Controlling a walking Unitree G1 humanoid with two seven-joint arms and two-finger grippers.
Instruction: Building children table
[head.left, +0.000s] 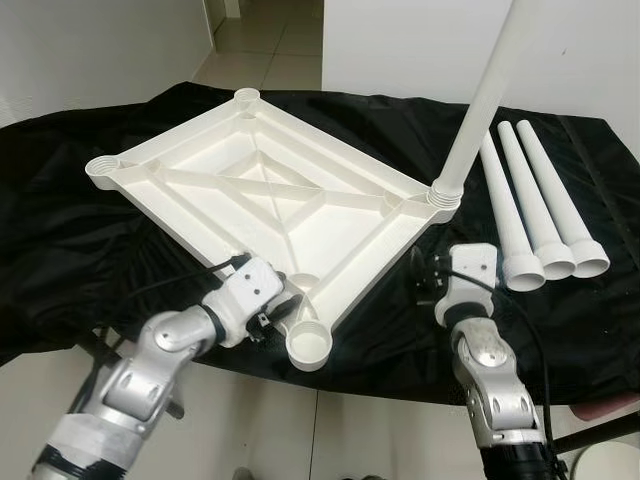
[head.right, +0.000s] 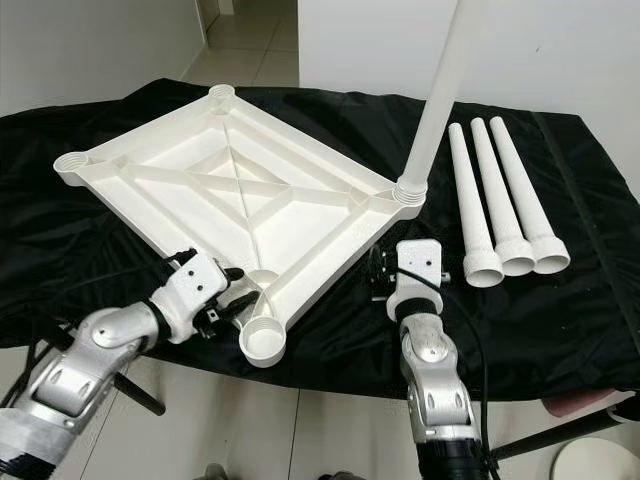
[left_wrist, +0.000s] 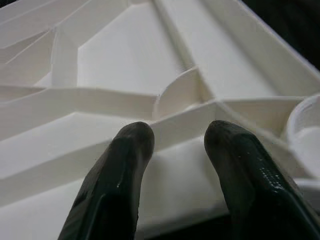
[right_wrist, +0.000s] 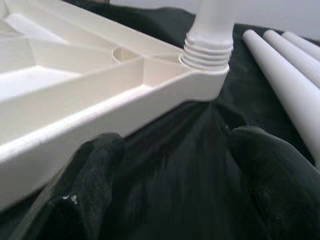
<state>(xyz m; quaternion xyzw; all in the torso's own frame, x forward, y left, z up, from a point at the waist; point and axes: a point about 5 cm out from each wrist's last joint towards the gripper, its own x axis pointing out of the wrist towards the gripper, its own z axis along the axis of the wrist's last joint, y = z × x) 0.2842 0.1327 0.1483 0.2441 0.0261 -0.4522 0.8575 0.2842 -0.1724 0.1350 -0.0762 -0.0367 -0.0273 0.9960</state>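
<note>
Lying upside down on a black cloth (head.left: 90, 230) over the surface, the white tabletop (head.left: 270, 190) shows its ribbed underside, turned so its corners point near, far, left and right. 1 leg (head.left: 478, 110) stands upright, screwed into the right corner socket (head.left: 445, 195). 3 more legs (head.left: 540, 200) lie side by side on the cloth just right of that corner, wide ends toward the near edge. The near corner socket (head.left: 308, 345) is empty, as are the left and far ones.

The left hand (head.left: 268, 308) is at the near-left rim of the tabletop, close to the near socket; in its wrist view the 2 black fingers (left_wrist: 120, 175) are spread apart, released, with the rim's edge just past their tips. The right hand (head.right: 385, 270) rests low over the cloth beside the near-right rim, short of the fitted leg, its fingers (right_wrist: 85, 190) also parted and grasping nothing.
</note>
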